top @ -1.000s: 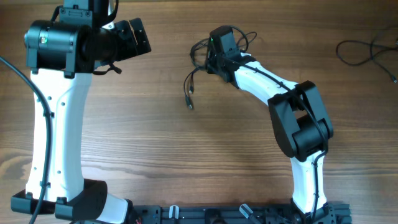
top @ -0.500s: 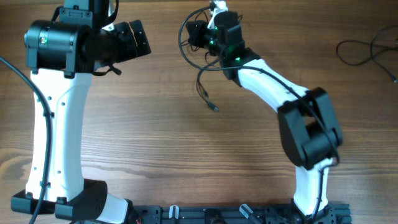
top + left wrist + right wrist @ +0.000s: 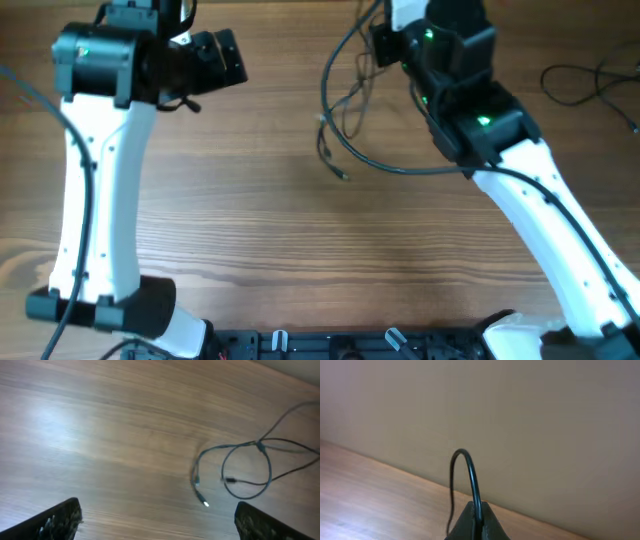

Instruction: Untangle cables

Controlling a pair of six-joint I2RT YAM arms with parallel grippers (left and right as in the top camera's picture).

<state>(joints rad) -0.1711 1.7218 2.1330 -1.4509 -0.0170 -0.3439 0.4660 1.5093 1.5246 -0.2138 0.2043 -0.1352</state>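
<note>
A: What's new versus a second ago? We log the right arm first.

B: Big lift. A second ago the right gripper [image 3: 476, 522] sits low at the far middle of the pale brown wooden table [image 3: 250, 250], buried in the bundle. Now we see it high and swung toward the right, close under the overhead camera.

A: And the thin black flexible cables [image 3: 259, 446]?

B: Up with it. They hang below the gripper in open loops. The small plug ends [image 3: 343, 177] hang lowest. We can't tell whether those tips touch the wood.

A: Meaning for the task?

B: We judge the knot is loosening, since the loops look wider than before. But strands cross at one point in the left wrist view, so it's not untangled yet.

A: Right jaws?

B: Pressed together on one strand, which arches up out of the tips in the right wrist view.

A: Left side?

B: The left gripper [image 3: 157, 522] has hardly shifted. It hovers over the far left of the table, jaws apart, nothing between them, its camera facing the dangling loop.

A: Anything else?

B: A separate heap of thin black cord [image 3: 598, 78] lies at the far right edge, well apart, same place as before.
</note>
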